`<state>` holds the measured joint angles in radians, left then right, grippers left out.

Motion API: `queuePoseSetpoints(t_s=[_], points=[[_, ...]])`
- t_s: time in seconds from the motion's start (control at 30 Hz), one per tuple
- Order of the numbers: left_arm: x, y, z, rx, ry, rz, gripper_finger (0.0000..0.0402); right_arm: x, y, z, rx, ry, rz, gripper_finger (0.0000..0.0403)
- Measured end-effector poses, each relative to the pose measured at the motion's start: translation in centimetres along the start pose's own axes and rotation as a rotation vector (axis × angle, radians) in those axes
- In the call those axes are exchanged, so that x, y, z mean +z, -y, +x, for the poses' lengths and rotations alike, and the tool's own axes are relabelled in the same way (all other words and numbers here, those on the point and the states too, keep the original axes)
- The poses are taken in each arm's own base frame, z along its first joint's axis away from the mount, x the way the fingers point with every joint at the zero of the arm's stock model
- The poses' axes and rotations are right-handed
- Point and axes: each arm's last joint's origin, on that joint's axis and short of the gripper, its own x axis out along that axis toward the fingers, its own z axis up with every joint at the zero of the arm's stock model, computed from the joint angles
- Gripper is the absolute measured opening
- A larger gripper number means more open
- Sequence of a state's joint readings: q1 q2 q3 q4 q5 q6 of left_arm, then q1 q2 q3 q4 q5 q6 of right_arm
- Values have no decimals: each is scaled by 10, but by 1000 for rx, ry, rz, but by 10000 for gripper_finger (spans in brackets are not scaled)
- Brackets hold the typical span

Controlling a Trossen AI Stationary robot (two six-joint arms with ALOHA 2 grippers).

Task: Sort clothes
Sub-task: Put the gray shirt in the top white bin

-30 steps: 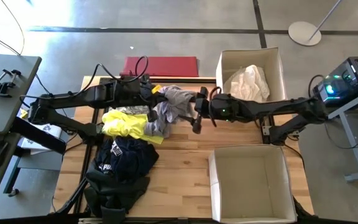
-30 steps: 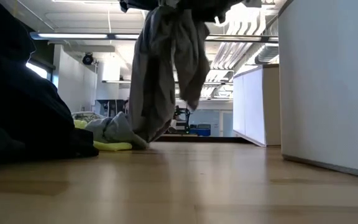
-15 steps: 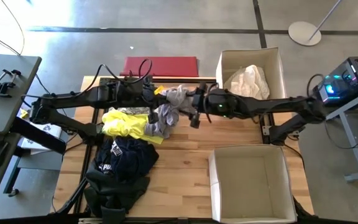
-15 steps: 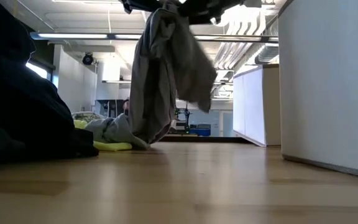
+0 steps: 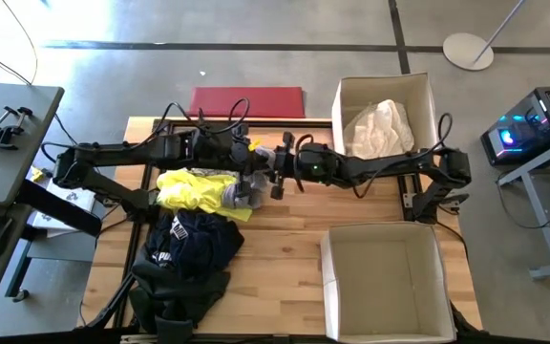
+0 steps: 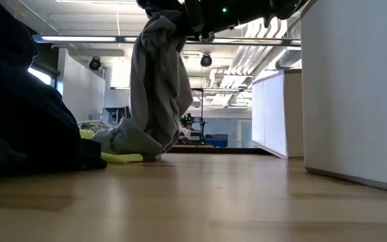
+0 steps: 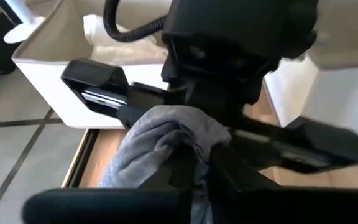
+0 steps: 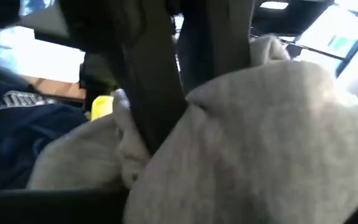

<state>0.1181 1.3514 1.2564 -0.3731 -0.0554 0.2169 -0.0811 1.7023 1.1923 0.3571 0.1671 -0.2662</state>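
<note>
a grey garment point(image 5: 248, 174) is held up over the far-left part of the wooden table point(image 5: 285, 248), pinched at its top between the left gripper point(image 5: 246, 153) and the right gripper point(image 5: 277, 168), which meet just beside each other above the pile. both sets of fingers are seen drawn narrow onto the cloth in the wrist views, where grey fabric fills the space around the dark fingers point(image 7: 241, 143). in the low view the garment point(image 6: 154, 87) is shown hanging straight down, its lower end resting on the table beside a neon yellow garment point(image 5: 194, 188). a navy garment with white lettering point(image 5: 194, 244) is heaped nearer the table's front-left edge. a white garment point(image 5: 382, 126) is seen lying in the far cardboard box point(image 5: 430, 96); the near box point(image 5: 327, 287) stands at the front right. a red mat point(image 5: 246, 100) lies beyond the table.
</note>
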Motion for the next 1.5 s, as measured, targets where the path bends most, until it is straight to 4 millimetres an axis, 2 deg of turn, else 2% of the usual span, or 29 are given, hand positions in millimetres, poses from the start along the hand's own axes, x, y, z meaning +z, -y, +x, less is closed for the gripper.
queuePoseSetpoints(t_s=[0.07,0.1,0.2,0.3,0.43,0.57,0.7,0.83,0.93,1.03,1.17,1.27,1.4,1.5], points=[[2,-1,-6,-2,16,-5,41,1,1,-1,-32,-6,1,40],[3,-3,-9,-2,28,-7,54,2,2,-2,-48,-6,0,30],[8,-6,-28,3,69,-14,98,8,4,-8,-125,-16,9,32],[11,-10,-56,51,104,-19,134,21,7,-22,-207,-29,-22,39],[8,-12,-88,172,80,-51,160,53,17,-55,-376,-16,-131,31],[0,-14,-108,244,33,-100,162,103,41,-100,-582,28,-227,31],[-12,-11,-110,245,-2,-119,158,151,72,-148,-740,93,-269,31],[-25,-9,-104,273,-42,-113,157,189,106,-192,-878,168,-265,31],[-34,-7,-96,293,-71,-107,156,209,130,-222,-1005,191,-238,31],[-41,-5,-91,291,-86,-103,156,221,146,-244,-1115,137,-235,34],[-49,-3,-85,286,-115,-97,156,222,155,-258,-1186,-50,-252,39],[-48,-4,-85,288,-110,-98,156,210,155,-259,-1169,-225,-240,32],[-47,-4,-85,288,-102,-99,156,168,149,-256,-1004,-410,-129,32],[-47,-4,-85,287,-101,-100,156,126,144,-252,-769,-586,136,32]])
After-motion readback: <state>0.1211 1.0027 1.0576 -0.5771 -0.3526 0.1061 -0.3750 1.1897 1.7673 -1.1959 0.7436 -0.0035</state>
